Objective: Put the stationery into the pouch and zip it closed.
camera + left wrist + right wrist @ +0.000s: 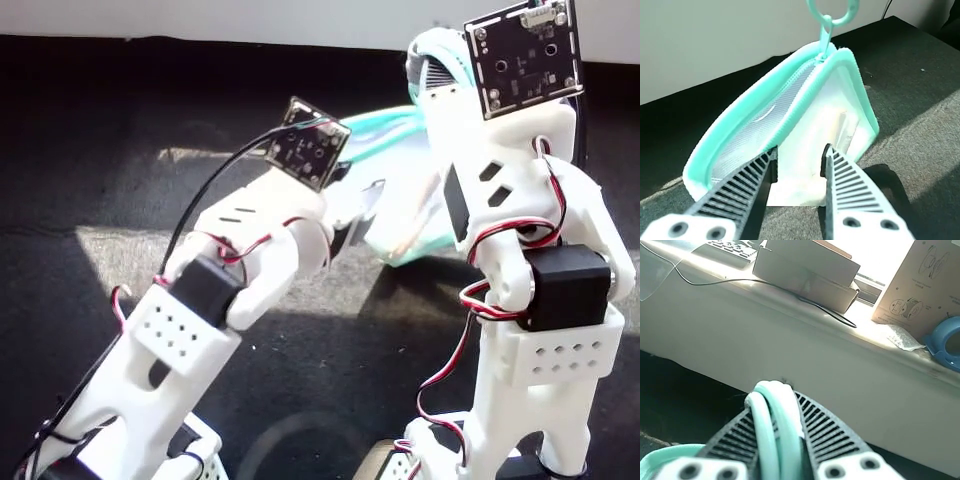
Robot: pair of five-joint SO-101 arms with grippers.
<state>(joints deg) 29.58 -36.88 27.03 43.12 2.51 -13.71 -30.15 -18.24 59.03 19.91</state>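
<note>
A mint-edged pouch [805,130] with pale mesh sides hangs tilted above the dark mat, between the two arms [395,215]. Its zip line [775,105] looks open along the length I can see, with the slider at the far, raised end. A pale stick [410,240] shows through the mesh. My left gripper [799,150] is at the pouch's near end, its fingers [842,172] open in front of the mesh wall. My right gripper [774,390] is shut on the mint ring pull [782,415], held high above the pouch [432,60].
The black mat [330,340] lies half in sunlight and half in the arms' shadow. A white wall [850,365] runs along the far side. On the sill above it sit cardboard boxes [805,265], a cable and a blue tape holder [946,340].
</note>
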